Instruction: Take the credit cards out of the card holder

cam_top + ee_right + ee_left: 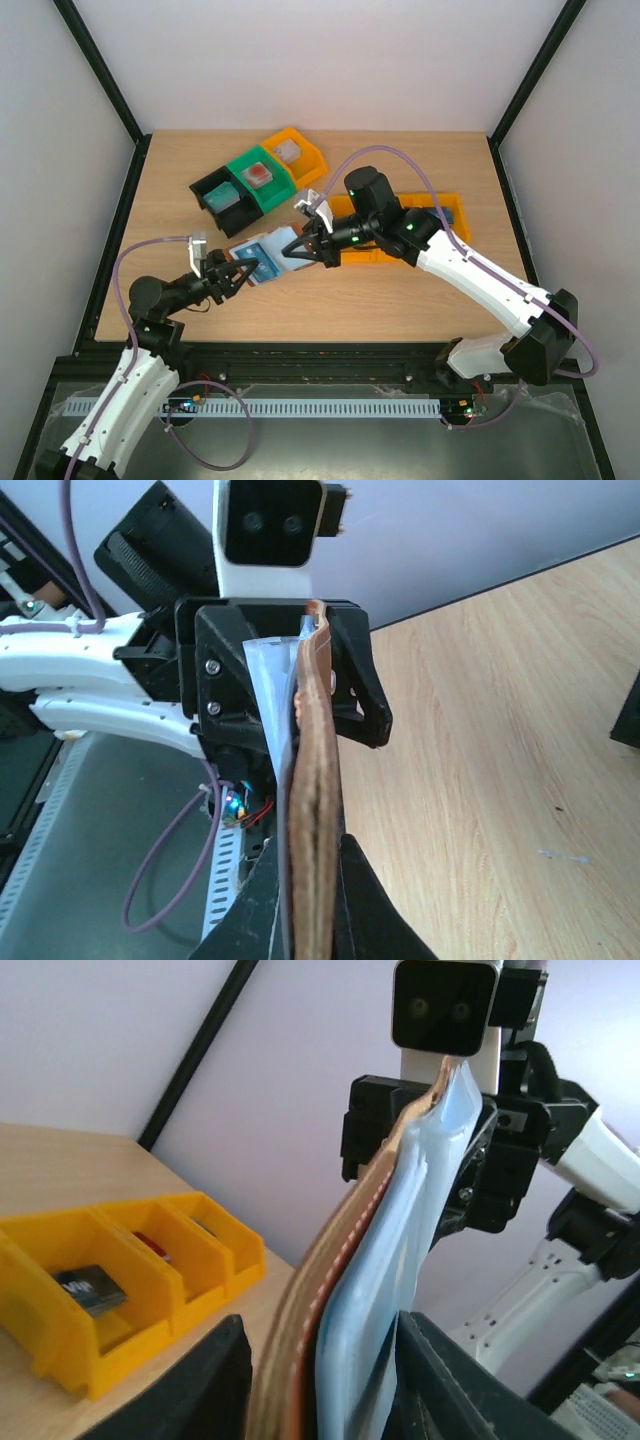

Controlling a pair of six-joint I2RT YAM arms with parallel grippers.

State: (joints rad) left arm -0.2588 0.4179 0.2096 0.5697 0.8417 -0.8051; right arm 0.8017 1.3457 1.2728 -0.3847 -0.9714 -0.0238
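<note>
The card holder [268, 248], brown leather with a pale blue lining, hangs in the air over the table's middle, stretched between both grippers. My right gripper [305, 248] is shut on its right end; in the right wrist view the leather edge [315, 780] is pinched between the fingers [360, 900]. My left gripper [243, 270] is at the left end. In the left wrist view the holder [340, 1290] fills the space between the left gripper's [325, 1380] two fingers, lining against one, leather at the other. A blue credit card shows in the holder in the top view.
Black [218, 195], green [260, 178] and orange [292, 152] bins stand in a row at the back. An orange divided tray [450, 215] lies under the right arm; the left wrist view shows its compartments [120, 1280] with small items inside.
</note>
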